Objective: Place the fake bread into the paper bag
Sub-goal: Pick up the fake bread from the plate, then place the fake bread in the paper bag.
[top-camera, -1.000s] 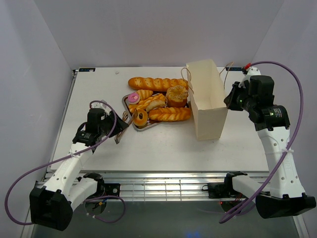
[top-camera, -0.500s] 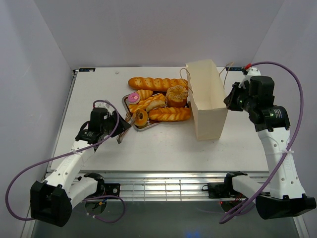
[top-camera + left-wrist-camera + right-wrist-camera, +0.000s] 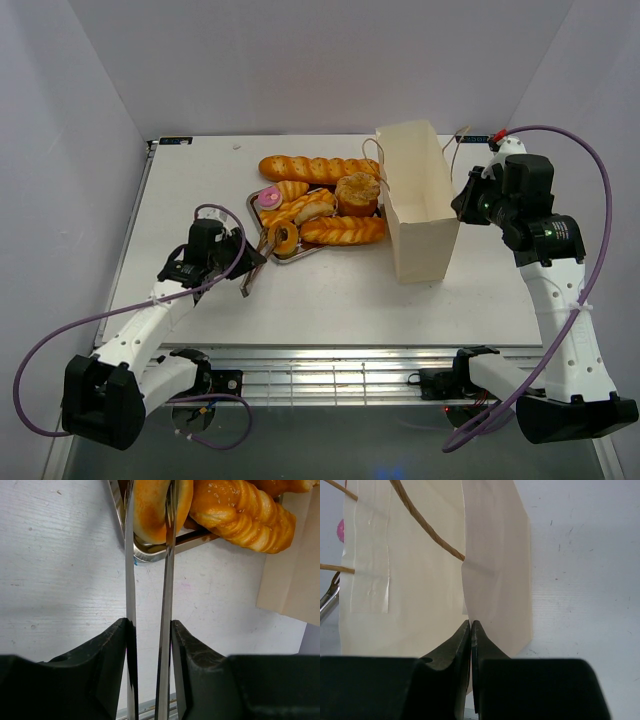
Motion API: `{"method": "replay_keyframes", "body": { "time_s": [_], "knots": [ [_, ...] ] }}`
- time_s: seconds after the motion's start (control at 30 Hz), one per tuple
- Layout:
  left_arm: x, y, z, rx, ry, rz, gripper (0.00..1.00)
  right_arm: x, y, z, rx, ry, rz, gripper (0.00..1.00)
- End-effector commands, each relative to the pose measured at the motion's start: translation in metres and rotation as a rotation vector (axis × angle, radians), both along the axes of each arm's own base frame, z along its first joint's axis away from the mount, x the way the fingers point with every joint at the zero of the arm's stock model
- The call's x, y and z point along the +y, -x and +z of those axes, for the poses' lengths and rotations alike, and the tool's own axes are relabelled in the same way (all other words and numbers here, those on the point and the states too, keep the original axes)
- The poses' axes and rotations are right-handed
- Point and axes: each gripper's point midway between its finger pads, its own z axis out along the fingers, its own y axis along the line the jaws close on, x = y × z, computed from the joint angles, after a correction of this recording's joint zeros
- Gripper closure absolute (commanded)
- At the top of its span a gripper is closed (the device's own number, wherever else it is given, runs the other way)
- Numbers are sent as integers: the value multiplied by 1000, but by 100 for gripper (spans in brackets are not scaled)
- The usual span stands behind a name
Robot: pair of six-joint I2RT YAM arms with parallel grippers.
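While my left gripper (image 3: 149,630) squeezes metal tongs (image 3: 166,605), tong tips sit on both sides of ring donut (image 3: 148,510) at tray (image 3: 146,556) corner. My right gripper (image 3: 470,625) pinches paper bag (image 3: 495,555) wall. Bag stands open beside tray.

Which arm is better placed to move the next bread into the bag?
Left: the left gripper holds tongs whose tips straddle the ring donut on the tray. The right gripper is pinching the paper bag.

The fake bread (image 3: 340,230) is coloured glossy golden-orange, with braided ridges on the long loaves. Pink icing is seen on one donut (image 3: 268,197) at the left end of the tray (image 3: 145,557), which is silver, as are the tongs (image 3: 129,590). The paper bag (image 3: 418,215) is coloured cream-beige.
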Motion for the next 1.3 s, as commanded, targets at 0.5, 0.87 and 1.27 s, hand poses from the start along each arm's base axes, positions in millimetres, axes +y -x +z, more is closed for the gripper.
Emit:
{"method": "replay_keyframes", "body": {
  "time_s": [0.5, 0.87, 1.27],
  "knots": [
    [-4, -4, 102, -222, 70, -8, 74, 2, 0, 9, -35, -16, 4, 92],
    [-39, -1, 263, -530, 260, -174, 73, 2, 0, 11, -39, -18, 1, 92],
    [-139, -12, 357, -705, 355, -333, 73, -1, -1, 9, -34, -12, -9, 92]
  ]
}}
